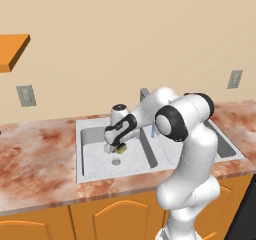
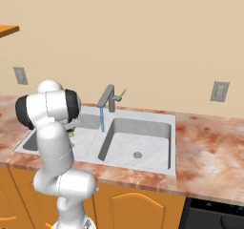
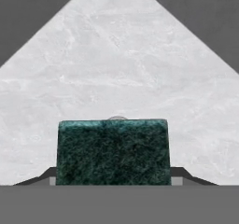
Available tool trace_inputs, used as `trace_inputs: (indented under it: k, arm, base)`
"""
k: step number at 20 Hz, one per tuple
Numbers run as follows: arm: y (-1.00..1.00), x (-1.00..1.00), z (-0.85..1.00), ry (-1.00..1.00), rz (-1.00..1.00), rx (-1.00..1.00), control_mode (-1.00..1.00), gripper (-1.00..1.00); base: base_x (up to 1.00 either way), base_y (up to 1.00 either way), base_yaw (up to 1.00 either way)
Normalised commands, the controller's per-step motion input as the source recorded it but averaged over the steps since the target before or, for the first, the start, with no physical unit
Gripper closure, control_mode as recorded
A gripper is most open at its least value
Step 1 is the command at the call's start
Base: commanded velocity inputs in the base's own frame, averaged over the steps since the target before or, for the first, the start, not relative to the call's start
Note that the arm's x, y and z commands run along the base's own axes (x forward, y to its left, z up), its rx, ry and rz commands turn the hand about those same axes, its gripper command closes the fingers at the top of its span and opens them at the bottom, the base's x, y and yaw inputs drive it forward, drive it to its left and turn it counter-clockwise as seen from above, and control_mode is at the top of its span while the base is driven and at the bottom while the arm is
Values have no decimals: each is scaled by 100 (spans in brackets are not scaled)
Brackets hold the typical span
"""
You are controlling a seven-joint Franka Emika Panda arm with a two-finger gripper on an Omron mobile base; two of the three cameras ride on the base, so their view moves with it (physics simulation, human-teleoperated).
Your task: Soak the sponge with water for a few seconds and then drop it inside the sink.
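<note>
My gripper [image 1: 114,146] is shut on the sponge [image 1: 121,147], a small yellow block with a dark green top, and holds it low inside the left bowl of the sink [image 1: 80,176]. The hand view looks down on the sponge's green face [image 3: 112,152], held between the two finger tips above the pale basin floor, with a sliver of the round drain [image 3: 117,118] just past it. The water [image 1: 152,130] falls as a thin blue stream [image 2: 102,119] from the grey faucet [image 2: 108,97] near the divider, to the right of the sponge and apart from it.
The marbled counter [image 1: 35,159] runs along both sides of the sink, above orange cabinet doors. The right bowl [image 2: 138,144] has a round drain. An orange shelf [image 1: 12,51] juts out at the upper left, and wall outlets [image 2: 219,90] sit above the counter.
</note>
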Motion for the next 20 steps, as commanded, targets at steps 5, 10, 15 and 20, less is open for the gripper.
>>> trace_inputs:
  k: [5, 10, 15, 20]
  arm:
    - [0, 0, -38, 0, 0, 0, -100, 100]
    - [0, 1, -25, 0, 0, 0, -100, 100]
    - [0, 15, -24, 0, 0, 0, -100, 100]
    - [0, 14, -25, 0, 0, 0, -100, 100]
  base:
    - [0, 0, 0]
    - [0, 0, 0]
    - [0, 0, 0]
    - [0, 0, 0]
